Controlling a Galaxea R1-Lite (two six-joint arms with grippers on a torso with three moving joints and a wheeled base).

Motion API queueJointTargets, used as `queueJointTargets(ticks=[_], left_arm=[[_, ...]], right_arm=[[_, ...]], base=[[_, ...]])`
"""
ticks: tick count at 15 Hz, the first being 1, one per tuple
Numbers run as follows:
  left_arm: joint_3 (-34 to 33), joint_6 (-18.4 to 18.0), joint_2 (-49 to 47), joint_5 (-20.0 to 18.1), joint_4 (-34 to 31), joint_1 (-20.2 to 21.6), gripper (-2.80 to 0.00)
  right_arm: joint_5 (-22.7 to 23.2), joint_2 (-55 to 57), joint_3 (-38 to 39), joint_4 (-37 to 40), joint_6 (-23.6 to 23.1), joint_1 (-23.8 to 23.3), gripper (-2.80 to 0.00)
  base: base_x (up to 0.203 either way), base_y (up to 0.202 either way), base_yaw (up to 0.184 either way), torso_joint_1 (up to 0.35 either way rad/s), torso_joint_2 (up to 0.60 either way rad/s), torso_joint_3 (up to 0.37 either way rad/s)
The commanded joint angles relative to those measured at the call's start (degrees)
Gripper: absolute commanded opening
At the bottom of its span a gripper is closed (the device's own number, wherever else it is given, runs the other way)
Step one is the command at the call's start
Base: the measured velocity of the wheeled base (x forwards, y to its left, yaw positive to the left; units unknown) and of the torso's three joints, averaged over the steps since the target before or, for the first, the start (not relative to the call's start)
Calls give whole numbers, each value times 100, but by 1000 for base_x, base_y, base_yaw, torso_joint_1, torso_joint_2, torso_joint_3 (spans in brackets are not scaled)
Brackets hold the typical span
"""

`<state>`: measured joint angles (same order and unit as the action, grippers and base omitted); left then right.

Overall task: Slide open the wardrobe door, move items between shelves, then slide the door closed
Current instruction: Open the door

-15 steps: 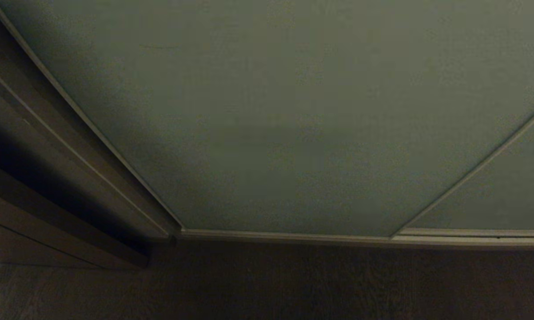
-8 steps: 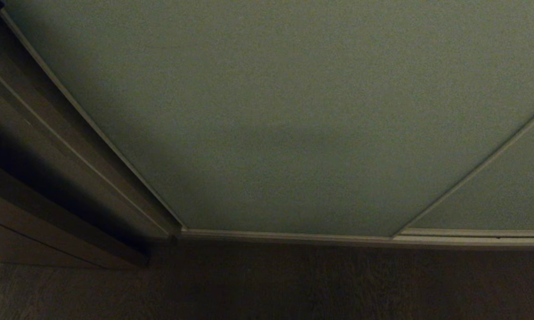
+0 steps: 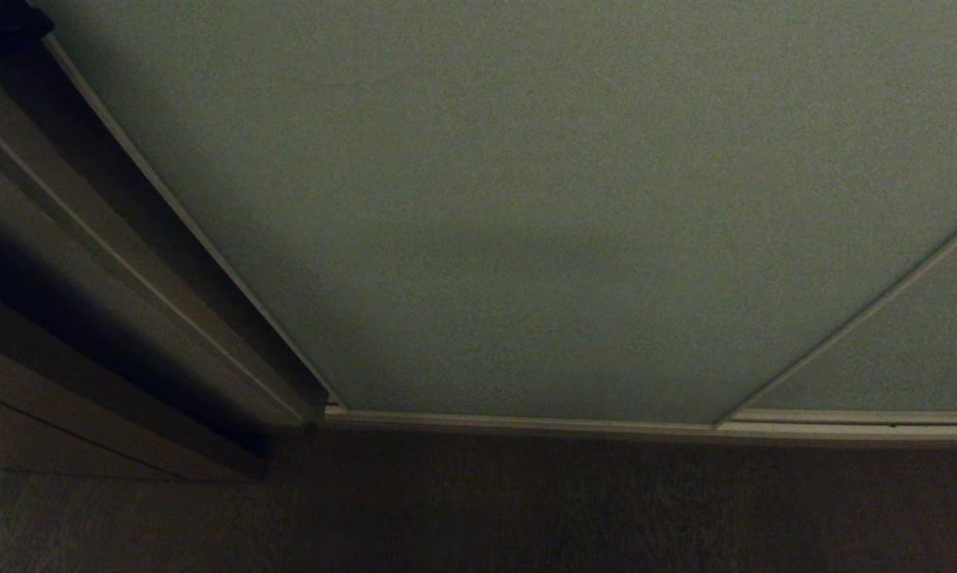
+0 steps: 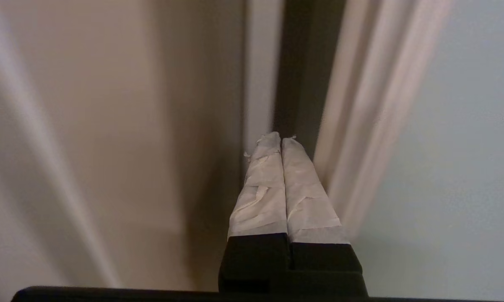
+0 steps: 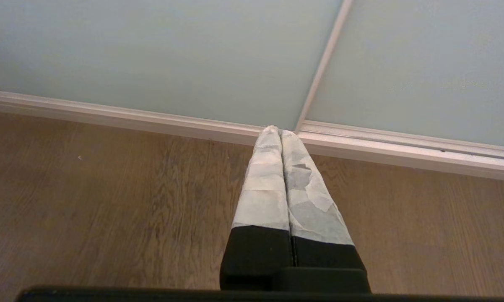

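Observation:
The sliding wardrobe door (image 3: 526,223) fills the head view, a pale grey-green panel with a thin cream frame. My left gripper (image 4: 281,138) is shut and empty. Its taped fingertips sit in the dark gap between the door's cream edge (image 4: 361,126) and the brown frame. A dark bit of that arm (image 3: 1,32) shows at the top left corner of the head view. My right gripper (image 5: 280,129) is shut and empty, hanging low over the wooden floor and pointing at the door's bottom corner. The items and the shelves are hidden behind the door.
A second grey-green panel (image 3: 908,342) overlaps the door on the right. The dark brown wooden frame (image 3: 88,263) stands on the left. A cream floor rail (image 3: 845,431) runs along the bottom, with wooden floor (image 5: 109,201) in front of it.
The door's left and right edges have shifted slightly to the right while frame and rail stayed put. A dark part of the left arm has come in at the top left.

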<state>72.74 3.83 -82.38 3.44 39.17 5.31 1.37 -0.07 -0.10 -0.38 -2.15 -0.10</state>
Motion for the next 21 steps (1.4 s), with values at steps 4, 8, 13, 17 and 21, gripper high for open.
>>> queueJointTargets(ticks=[4, 8, 13, 17, 21], left_arm=[[318, 37, 9, -113, -524, -276, -280], [455, 51, -105, -115, -966, -681, -280], [608, 10, -438, -78, -992, -1285, -280], [627, -8, -621, -54, -972, -1721, -280], [679, -72, -805, -54, -943, -2394, -280]], right_arm=[[4, -1, 1, 3, -5, 1, -280], [4, -1, 1, 3, -5, 1, -280], [4, -1, 1, 3, -5, 1, -280], [4, -1, 1, -5, -5, 1, -280], [4, -1, 1, 3, -5, 1, -280]], base=[[0, 0, 0, 0, 0, 0], [0, 0, 0, 0, 0, 0], [0, 0, 0, 0, 0, 0], [0, 0, 0, 0, 0, 0], [0, 0, 0, 0, 0, 0]])
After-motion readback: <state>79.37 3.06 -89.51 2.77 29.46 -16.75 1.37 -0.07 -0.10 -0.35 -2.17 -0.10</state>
